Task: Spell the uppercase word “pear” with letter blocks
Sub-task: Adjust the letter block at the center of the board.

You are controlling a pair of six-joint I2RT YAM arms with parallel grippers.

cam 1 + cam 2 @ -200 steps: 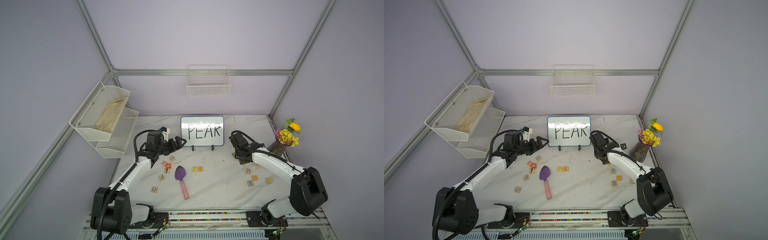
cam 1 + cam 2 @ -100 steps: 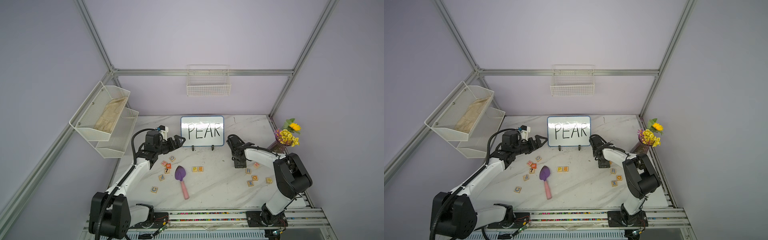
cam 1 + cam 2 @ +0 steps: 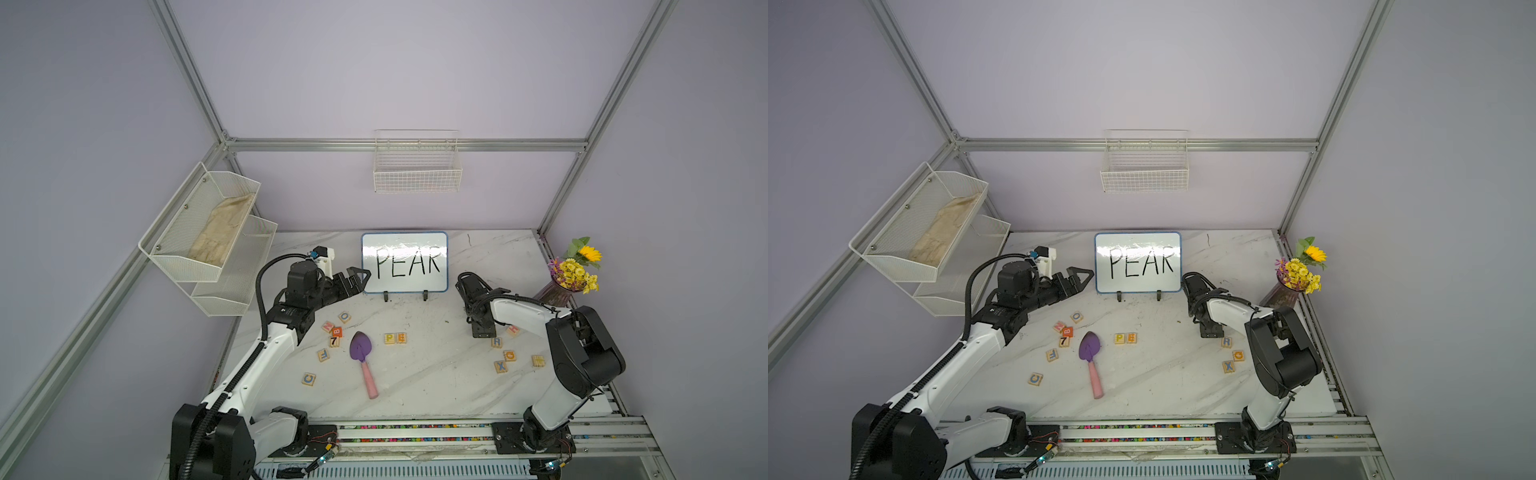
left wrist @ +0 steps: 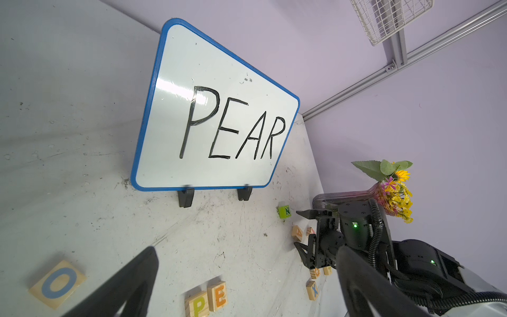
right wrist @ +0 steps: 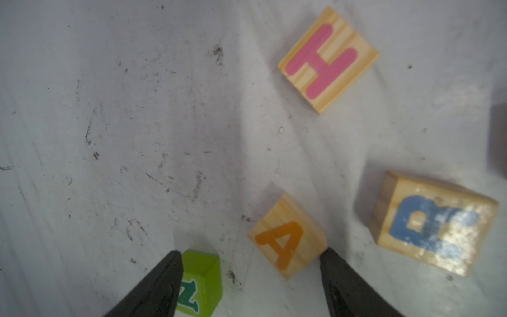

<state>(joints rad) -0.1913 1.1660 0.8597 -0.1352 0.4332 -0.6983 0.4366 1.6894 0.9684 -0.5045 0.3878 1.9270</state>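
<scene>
Letter block A [image 5: 286,238], the orange one, lay flat on the bench [image 5: 109,123] between the fingers of the right gripper [image 5: 250,254]. The jaws stood wide apart and gripped nothing. One fingertip touched a corner of that block, and the other lay against the green N cube [image 5: 201,271] just beside it. The blue R block [image 5: 433,222] sat near the outer side of the gripper, with the pink H block [image 5: 327,59] farther off. In a top view the right arm [image 3: 519,309] folded back from its raised elbow, its wrist bent so the gripper pointed down at a slant toward the bench.

Well apart, at mid-bench, the yellow P block [image 3: 389,338] and orange E block [image 3: 401,337] touched side by side, P first. They lay in front of the whiteboard [image 3: 404,262] marked PEAR.

The left gripper [image 3: 359,276] hung in the air with its fingers spread — empty — level with the whiteboard's near edge. The left arm [image 3: 266,357] stretched up toward it from the bench's front corner.
</scene>
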